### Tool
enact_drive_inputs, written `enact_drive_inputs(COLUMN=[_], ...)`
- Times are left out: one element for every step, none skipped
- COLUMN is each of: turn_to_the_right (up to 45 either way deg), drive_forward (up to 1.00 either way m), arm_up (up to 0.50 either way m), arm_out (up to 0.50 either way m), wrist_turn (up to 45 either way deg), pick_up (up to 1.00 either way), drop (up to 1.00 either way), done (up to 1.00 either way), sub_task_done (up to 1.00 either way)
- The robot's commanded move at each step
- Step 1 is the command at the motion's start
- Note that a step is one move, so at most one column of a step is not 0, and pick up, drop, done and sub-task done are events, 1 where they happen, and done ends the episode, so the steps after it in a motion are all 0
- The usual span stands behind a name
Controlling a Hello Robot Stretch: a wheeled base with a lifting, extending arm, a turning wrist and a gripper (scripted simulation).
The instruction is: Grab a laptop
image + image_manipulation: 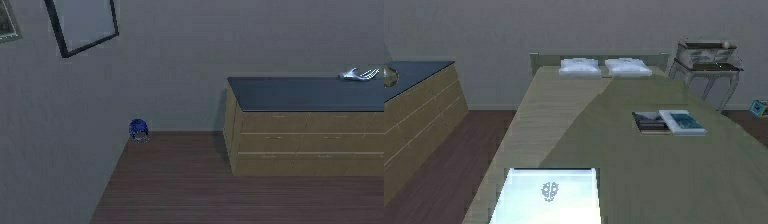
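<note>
A flat, pale rectangular slab with a small dark emblem in its middle, shaped like a closed laptop (552,193), lies on the near end of the olive-green bed (614,140), at the arm side view's bottom edge, left of centre.
Two white pillows (604,67) sit at the bed's head, and two books (668,121) lie on its right half. A wooden dresser (300,125) with a dark top stands against the wall and bears a pale object (360,73). A small blue thing (139,128) rests in the floor corner. A side table (706,65) stands beyond the bed.
</note>
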Motion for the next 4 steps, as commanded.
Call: enact_drive_inputs(turn_to_the_right=[0.0,0.0,0.0,0.0], drive_forward=[0.00,0.00,0.00,0.00], arm_up=[0.50,0.32,0.00,0.00], arm_out=[0.00,0.00,0.10,0.00], wrist_turn=[0.0,0.0,0.0,45.0], pick_up=[0.00,0.00,0.00,0.00], drop=[0.00,0.00,0.00,0.00], done=[0.00,0.00,0.00,0.00], sub_task_done=[0.00,0.00,0.00,0.00])
